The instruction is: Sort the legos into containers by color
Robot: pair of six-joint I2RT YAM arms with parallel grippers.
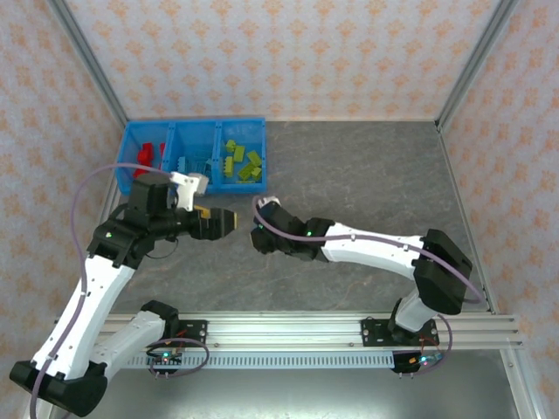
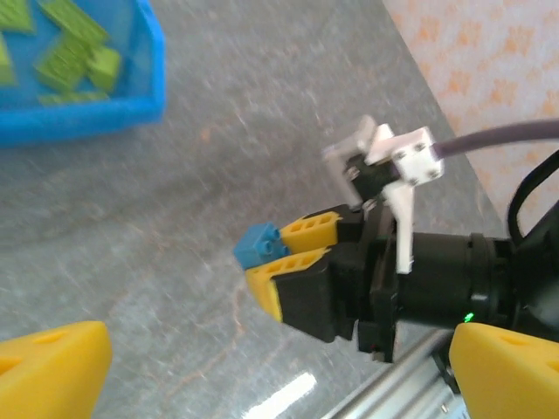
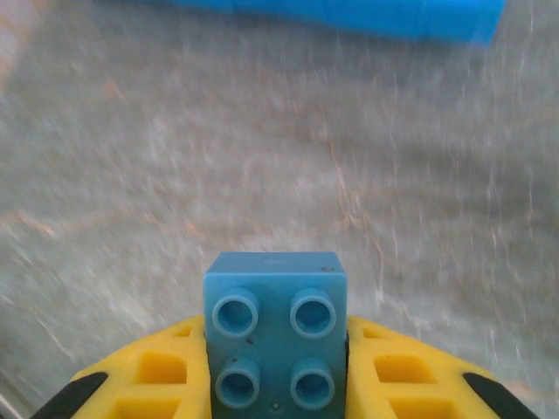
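There is 1 long blue tray [image 1: 194, 122] of 3 joined bins, lying at the far left of the grey surface [image 1: 367, 183]. There are 2 arms, and 1 brick is off the surface in a grip. The left bin holds red legos [image 1: 149, 154], at least 3, though the left arm covers the bin's near part. The middle bin holds light blue legos [image 1: 182, 163], too close in colour to the plastic to count. The right bin holds lime green legos [image 1: 240, 161], about 6, lying loose and at different angles. The right pincer [image 1: 259, 237] is pressed together on 1 light blue brick [image 2: 256, 245]. It has 4 studs and is pinched between the yellow fingers over bare surface, near of the tray's right bin and apart from it. The left pincer [image 1: 229, 223] is spread wide with nothing between its yellow fingers. It sits just left of the right pincer and points toward the brick without touching it.
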